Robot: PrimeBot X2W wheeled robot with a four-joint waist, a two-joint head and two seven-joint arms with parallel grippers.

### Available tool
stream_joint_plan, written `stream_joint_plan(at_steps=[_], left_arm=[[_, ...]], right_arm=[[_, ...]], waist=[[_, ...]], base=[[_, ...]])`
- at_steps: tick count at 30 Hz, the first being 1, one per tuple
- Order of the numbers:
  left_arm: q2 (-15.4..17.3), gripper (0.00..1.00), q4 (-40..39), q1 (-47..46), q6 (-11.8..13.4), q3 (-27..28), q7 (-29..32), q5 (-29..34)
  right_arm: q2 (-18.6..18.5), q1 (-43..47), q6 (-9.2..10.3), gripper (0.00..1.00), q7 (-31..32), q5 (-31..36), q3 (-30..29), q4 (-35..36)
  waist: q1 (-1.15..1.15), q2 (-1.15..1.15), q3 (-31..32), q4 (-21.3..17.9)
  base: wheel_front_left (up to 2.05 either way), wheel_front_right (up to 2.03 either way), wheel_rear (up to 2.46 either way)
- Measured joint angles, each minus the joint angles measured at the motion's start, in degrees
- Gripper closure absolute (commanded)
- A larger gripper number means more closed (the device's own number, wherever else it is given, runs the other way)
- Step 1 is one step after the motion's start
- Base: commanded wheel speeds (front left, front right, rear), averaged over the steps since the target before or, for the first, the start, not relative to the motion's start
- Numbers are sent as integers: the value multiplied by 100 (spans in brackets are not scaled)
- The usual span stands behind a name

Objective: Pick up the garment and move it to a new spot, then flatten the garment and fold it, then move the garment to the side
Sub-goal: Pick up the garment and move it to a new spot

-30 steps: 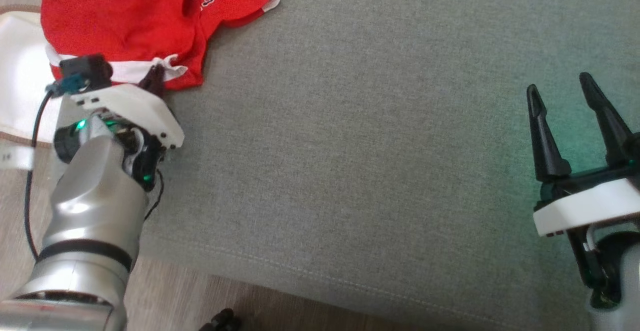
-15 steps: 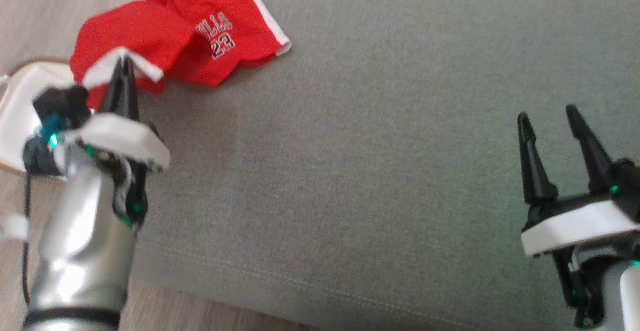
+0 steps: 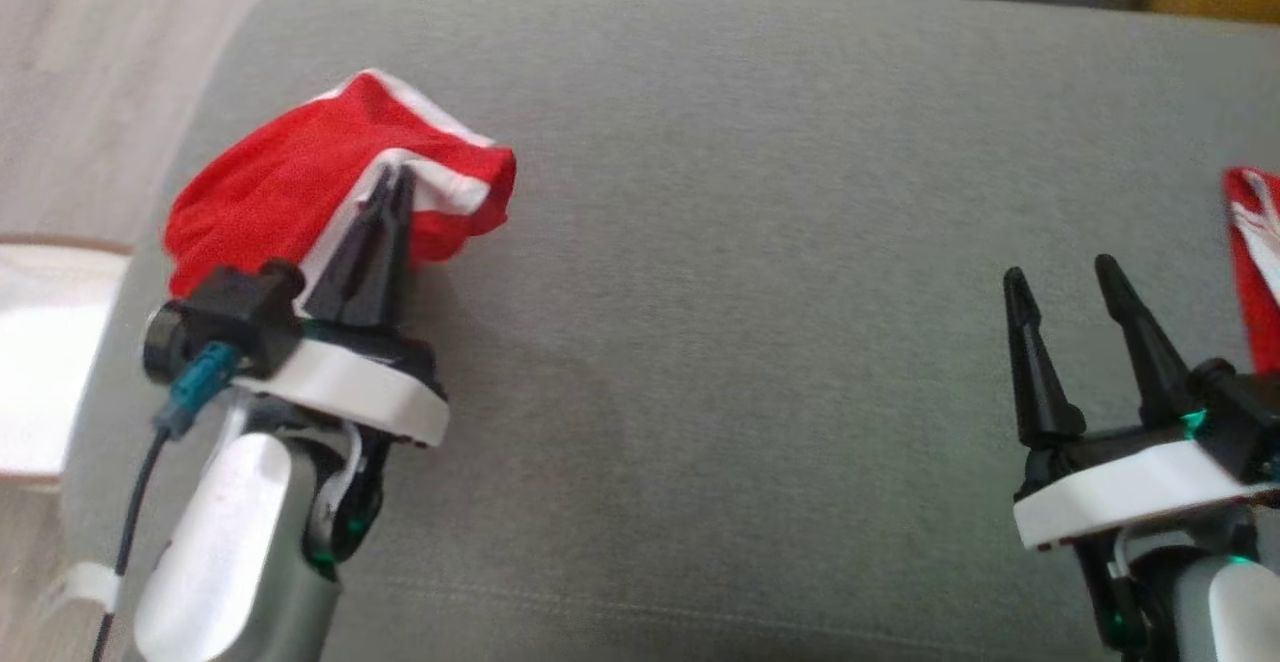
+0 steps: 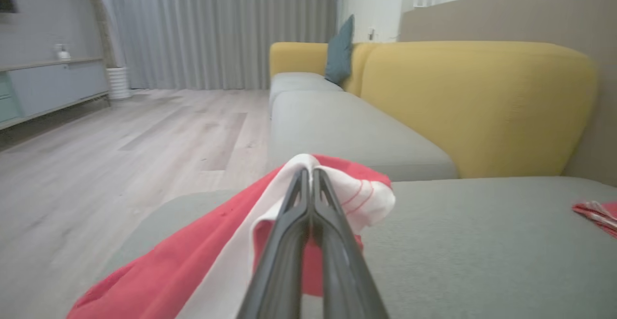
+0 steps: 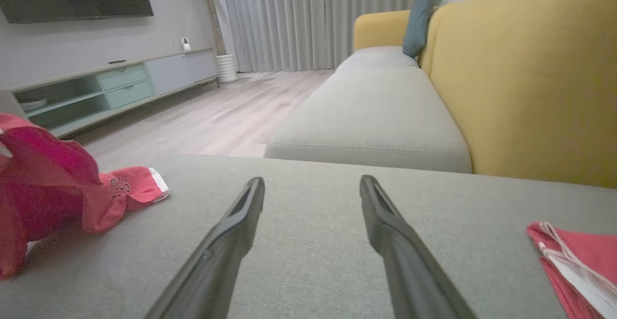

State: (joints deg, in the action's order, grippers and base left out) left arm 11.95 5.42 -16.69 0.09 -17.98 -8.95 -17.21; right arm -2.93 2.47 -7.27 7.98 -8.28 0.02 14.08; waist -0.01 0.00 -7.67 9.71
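A broad grey fabric sofa seat [image 3: 760, 242] spreads under both arms, and the wrist views show a yellow upholstered backrest [image 5: 525, 78] rising behind it. The red jersey garment with white trim [image 3: 270, 182] sits bunched near the seat's rounded left corner. Its upper fold is drawn up into a peak, while a lower part with dark lettering trails on the cushion in the right wrist view. The silver left forearm [image 3: 240, 542] rises from the lower left, tilted up and slightly rightward, with its wrist bent toward the cloth. The right forearm [image 3: 1220, 602] stands low at the lower right, fingers pointing up the view above bare cushion. The left gripper [image 3: 392, 180] has its two dark fingers pressed together, pinching the garment's white-edged fold. The right gripper [image 3: 1060, 272] is spread wide and holds nothing. A second small red-and-white cloth [image 3: 1250, 262] lies just beside it at the right edge.
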Motion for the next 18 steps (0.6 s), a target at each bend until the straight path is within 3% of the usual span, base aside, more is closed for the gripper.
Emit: stream_joint_plan(at_steps=[18], left_arm=[[-702, 100, 366, -1301, -467, -1302, 130, 293]], right_arm=[[31, -231, 0, 0, -599, -427, 107, -369]], waist=[[1, 0, -814, -2191]], base=[[0, 0, 0]])
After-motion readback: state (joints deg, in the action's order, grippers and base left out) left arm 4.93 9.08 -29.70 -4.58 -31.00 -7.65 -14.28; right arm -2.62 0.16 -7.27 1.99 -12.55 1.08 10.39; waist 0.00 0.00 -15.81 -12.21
